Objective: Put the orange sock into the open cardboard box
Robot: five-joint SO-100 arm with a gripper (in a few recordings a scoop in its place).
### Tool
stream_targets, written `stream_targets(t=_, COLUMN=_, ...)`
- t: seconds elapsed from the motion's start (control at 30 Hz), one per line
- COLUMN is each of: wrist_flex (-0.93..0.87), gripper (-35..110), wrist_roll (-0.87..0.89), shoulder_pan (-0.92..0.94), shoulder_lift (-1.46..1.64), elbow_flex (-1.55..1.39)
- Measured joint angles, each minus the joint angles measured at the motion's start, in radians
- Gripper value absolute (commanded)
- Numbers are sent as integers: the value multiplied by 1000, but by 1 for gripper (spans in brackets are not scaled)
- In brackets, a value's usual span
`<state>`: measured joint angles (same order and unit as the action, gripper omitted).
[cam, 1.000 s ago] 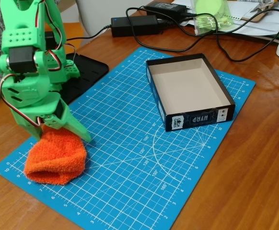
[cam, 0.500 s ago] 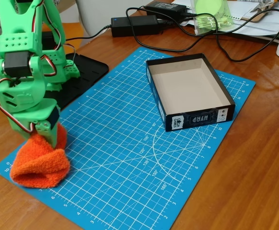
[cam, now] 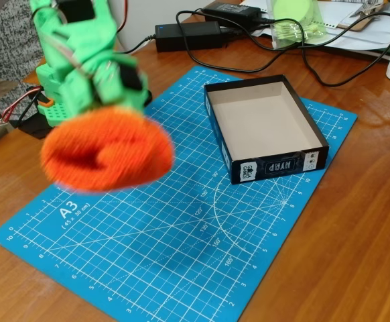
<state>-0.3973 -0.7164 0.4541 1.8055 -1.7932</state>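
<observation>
The orange sock (cam: 106, 149) hangs blurred in the air above the blue cutting mat (cam: 181, 235), grasped in the green arm's (cam: 81, 60) jaws, well left of the open cardboard box (cam: 265, 127). The mat lies on a wooden tabletop (cam: 356, 235); black cables (cam: 282, 57) and a power adapter (cam: 188, 35) lie behind.

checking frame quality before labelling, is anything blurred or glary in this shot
Fixed view: the orange sock and the green gripper holding it are motion-blurred; the box and blue mat are sharp; soft glare on the wooden table at right.
</observation>
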Motion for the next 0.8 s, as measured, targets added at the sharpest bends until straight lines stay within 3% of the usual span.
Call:
stream_targets(t=0.1, wrist_flex=170, gripper=0, wrist_roll=17, shoulder_pan=-110, shoulder_lift=55, elbow_flex=-114)
stream_targets(t=0.23, wrist_flex=160, gripper=0, wrist_roll=106, shoulder_pan=-282, shoulder_lift=92, elbow_flex=-190)
stream_targets(t=0.63, wrist_flex=-535, gripper=0, wrist_roll=824, shoulder_pan=-804, shoulder_lift=92, elbow_flex=-106)
stream_targets(t=0.8, wrist_flex=-663, gripper=0, wrist_roll=854, shoulder_pan=-979, shoulder_lift=71, elbow_flex=-21)
